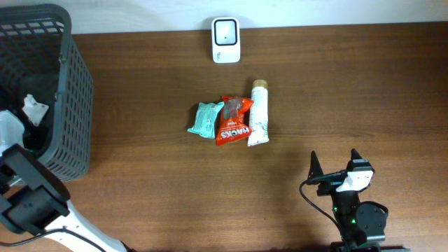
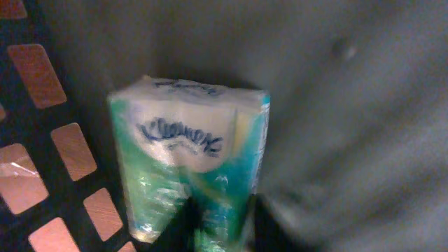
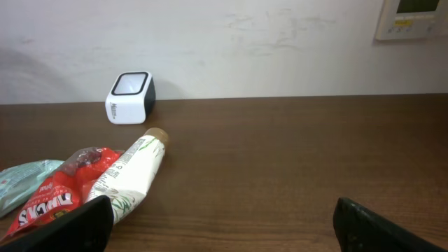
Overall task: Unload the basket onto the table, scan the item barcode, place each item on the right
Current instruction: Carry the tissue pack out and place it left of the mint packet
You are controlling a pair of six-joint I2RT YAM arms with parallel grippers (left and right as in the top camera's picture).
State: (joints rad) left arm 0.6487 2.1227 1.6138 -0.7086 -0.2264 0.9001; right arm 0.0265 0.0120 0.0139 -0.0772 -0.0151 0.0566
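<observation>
Blurred and filling the left wrist view, a green-and-white Kleenex pack (image 2: 190, 150) is lying on the dark floor of the basket (image 2: 42, 150), which is standing at the left edge of the bench (image 1: 350, 84). Dark fingers of the left gripper (image 2: 225, 227) are over the pack's lower right part, the left one in front of its face. Whether they are pinching the film or standing just clear of it I cannot tell through the smear.

By its look, the pack is going to handle as light and soft, with a slick wrapper that is likely to slide. Squeezing gently across the narrow sides, near the middle, seems the safest hold.

Three more items are waiting at the bench's middle, lying side by side and touching: a teal pack (image 1: 205, 120), a red Hacks bag (image 1: 233, 120) and a white tube (image 1: 258, 115) with its cap pointing at the far edge. The bag is probably crinkly and loose inside, so a sealed end is looking like the wiser grip. The tube is looking firmer and easier to take across its body. No barcode is showing on any of them. The scanner (image 1: 225, 40) is sitting at the far edge, well apart from them.

Near the front edge, toward the right corner, the right gripper (image 1: 334, 162) is hovering with its jaws spread wide, holding and touching nothing.
</observation>
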